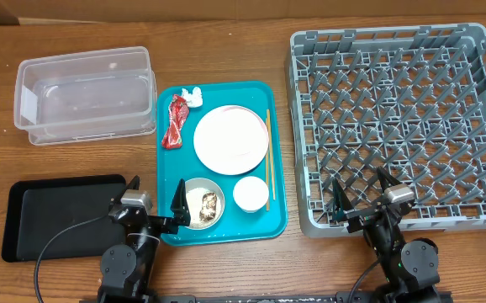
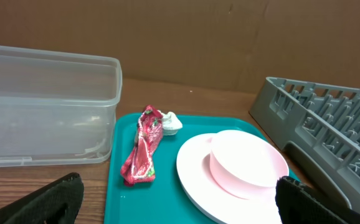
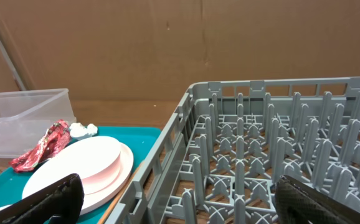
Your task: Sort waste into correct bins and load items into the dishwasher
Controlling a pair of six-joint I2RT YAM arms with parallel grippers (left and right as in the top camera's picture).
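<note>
A teal tray [image 1: 171, 168] holds a white plate [image 1: 230, 139], a small white bowl [image 1: 250, 194], a bowl with food scraps [image 1: 203, 203], a red wrapper [image 1: 176, 121], a crumpled white tissue [image 1: 194, 97] and two wooden chopsticks [image 1: 268, 156]. The grey dishwasher rack [image 1: 398, 118] stands at the right. My left gripper [image 1: 155, 200] is open and empty at the tray's front left corner. My right gripper [image 1: 362, 195] is open and empty over the rack's front edge. In the left wrist view the wrapper [image 2: 142, 152], tissue [image 2: 170, 122] and plate [image 2: 195, 177] lie ahead.
A clear plastic bin [image 1: 85, 93] stands at the back left. A black tray [image 1: 58, 215] lies at the front left beside my left arm. Cardboard walls close off the back of the wooden table [image 1: 226, 34].
</note>
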